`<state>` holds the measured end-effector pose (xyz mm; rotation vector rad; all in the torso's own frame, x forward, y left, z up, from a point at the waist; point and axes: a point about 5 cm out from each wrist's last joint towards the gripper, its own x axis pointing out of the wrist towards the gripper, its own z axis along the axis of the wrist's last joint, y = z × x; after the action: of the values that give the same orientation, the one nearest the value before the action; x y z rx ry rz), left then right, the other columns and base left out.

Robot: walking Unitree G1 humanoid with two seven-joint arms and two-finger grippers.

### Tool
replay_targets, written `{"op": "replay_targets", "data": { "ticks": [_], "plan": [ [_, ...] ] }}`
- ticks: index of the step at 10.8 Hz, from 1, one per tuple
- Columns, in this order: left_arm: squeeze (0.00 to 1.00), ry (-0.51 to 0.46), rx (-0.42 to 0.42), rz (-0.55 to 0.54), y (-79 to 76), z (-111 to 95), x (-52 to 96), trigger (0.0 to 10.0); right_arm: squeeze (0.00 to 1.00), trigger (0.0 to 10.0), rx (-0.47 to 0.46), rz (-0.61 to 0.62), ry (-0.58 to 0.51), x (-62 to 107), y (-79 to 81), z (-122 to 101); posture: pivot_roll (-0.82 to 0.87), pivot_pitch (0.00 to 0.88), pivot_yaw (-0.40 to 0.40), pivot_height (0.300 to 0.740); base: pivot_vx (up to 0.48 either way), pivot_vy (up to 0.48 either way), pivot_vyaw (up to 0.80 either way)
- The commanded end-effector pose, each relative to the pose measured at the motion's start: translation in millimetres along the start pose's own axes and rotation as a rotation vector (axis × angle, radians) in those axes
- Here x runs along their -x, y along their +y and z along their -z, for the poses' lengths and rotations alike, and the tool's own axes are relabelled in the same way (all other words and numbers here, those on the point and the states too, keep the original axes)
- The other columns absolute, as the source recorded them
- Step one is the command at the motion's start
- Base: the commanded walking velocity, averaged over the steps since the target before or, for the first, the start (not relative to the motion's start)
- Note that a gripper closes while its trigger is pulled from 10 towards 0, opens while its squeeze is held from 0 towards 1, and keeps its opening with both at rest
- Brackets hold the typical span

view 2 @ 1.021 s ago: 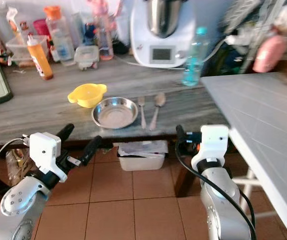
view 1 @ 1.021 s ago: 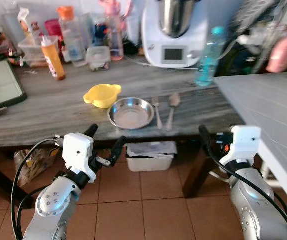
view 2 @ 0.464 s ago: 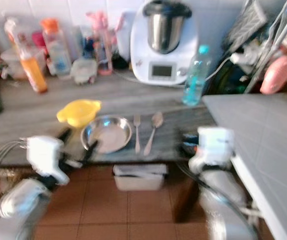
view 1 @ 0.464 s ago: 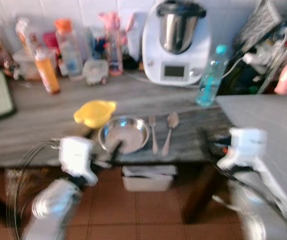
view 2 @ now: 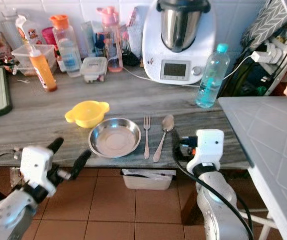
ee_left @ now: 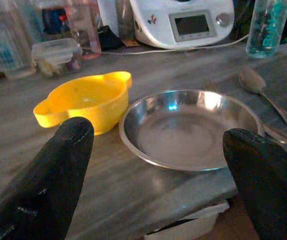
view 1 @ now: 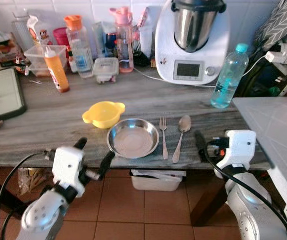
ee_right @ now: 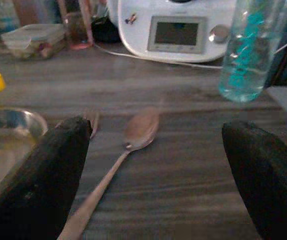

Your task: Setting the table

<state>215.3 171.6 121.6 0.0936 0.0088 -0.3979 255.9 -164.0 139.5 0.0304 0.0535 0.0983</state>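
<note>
A steel bowl (view 1: 132,138) sits near the front edge of the grey wooden table (view 1: 38,132). A yellow bowl (view 1: 102,113) is just behind it on the left. To its right, a fork (view 1: 164,136) and a spoon (view 1: 180,135) lie side by side. My left gripper (view 1: 93,151) is open at the table's front edge, just left of the steel bowl, holding nothing. My right gripper (ee_right: 156,145) is open and empty at the edge, right of the spoon; one black finger (view 1: 199,145) shows beside its white wrist block.
A white kitchen machine (view 1: 192,42), a blue water bottle (view 1: 228,75), an orange sauce bottle (view 1: 56,67) and several containers line the back. A dark tray (view 1: 5,107) with a fork lies far left. A grey tiled table (view 1: 278,125) stands right. A white bin (view 1: 158,180) is under the table.
The whole picture has shifted and sharpened, so the camera has moved towards the table. Both grippers still stand at the table's front edge. The tableware has not moved.
</note>
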Motion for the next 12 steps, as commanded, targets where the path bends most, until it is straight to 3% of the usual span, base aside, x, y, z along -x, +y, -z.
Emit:
{"op": "replay_targets", "data": {
  "ticks": [1, 3, 5, 7, 9, 11, 12],
  "plan": [
    [0.00, -0.012, -0.013, 0.014, 1.0, -3, 1.6, 10.0, 0.00, 10.0, -0.016, -0.024, 0.008, -2.2, 4.0, -1, 0.09, 0.027, 0.014, 0.740, 0.000, 0.000, 0.00],
    [0.00, 0.009, -0.030, 0.050, 6.6, -3, 6.6, 10.0, 0.00, 10.0, -0.106, 0.013, 0.113, -8.0, 2.9, 10, 0.09, 0.030, 0.019, 0.740, 0.000, 0.000, 0.00],
    [0.00, 0.008, -0.029, 0.059, 6.0, -4, 5.3, 10.0, 0.00, 10.0, -0.098, 0.025, 0.166, -16.3, 4.6, 15, 0.09, 0.033, 0.024, 0.740, 0.000, 0.000, 0.00],
    [0.00, 0.003, -0.022, 0.069, 4.7, -5, 3.6, 10.0, 0.00, 10.0, -0.093, 0.040, 0.175, -27.5, 5.9, 13, 0.09, 0.035, 0.025, 0.740, 0.000, 0.000, 0.00],
    [0.00, 0.000, -0.014, 0.072, 3.6, -4, 1.4, 10.0, 0.00, 10.0, -0.165, 0.089, 0.182, -46.9, 3.1, 7, 0.09, 0.035, 0.025, 0.740, 0.000, 0.000, 0.00],
    [0.00, 0.006, -0.009, 0.077, 1.3, -1, 0.2, 10.0, 0.00, 10.0, -0.261, 0.076, 0.229, -62.7, 12.9, 9, 0.10, 0.041, 0.024, 0.740, 0.000, 0.000, 0.00],
    [0.00, 0.012, -0.006, 0.078, 1.0, 1, 0.2, 10.0, 0.00, 9.1, -0.271, 0.069, 0.243, -68.4, 19.1, 11, 0.10, 0.046, 0.024, 0.740, 0.000, 0.000, 0.00]
  ]
}}
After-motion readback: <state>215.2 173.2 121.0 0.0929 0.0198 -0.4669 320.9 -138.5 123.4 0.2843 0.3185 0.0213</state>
